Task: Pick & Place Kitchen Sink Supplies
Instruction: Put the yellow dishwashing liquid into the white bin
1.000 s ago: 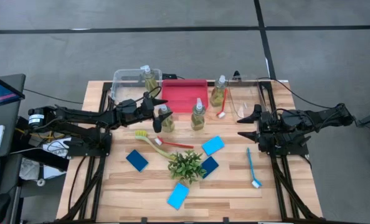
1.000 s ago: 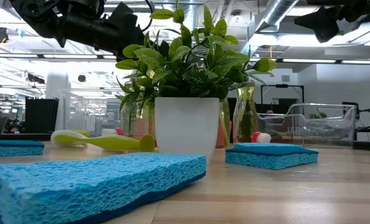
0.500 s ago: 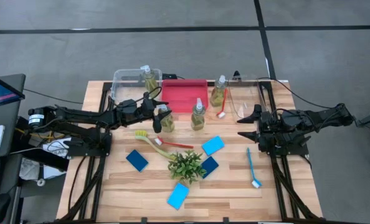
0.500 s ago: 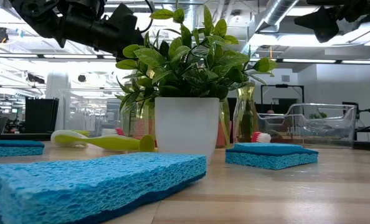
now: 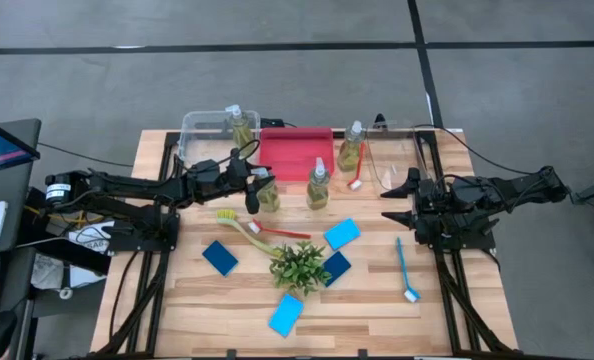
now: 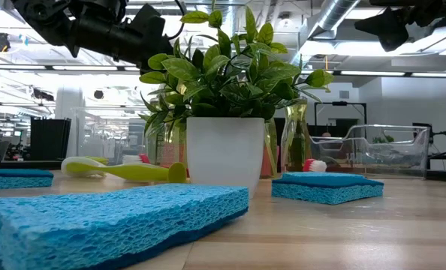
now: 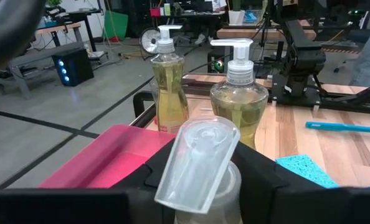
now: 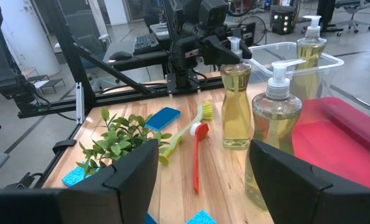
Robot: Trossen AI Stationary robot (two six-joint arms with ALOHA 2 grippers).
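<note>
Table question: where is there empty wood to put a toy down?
Bare wood lies along the wooden table's near edge, left of the light-blue sponge, and between that sponge and the blue brush. It is crowded mid-table around the small green plant, the yellow brush and the soap bottles.

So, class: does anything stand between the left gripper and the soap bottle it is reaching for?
No. The left gripper already has its fingers on either side of the bottle, at the pump neck; nothing visible sits between them.
</note>
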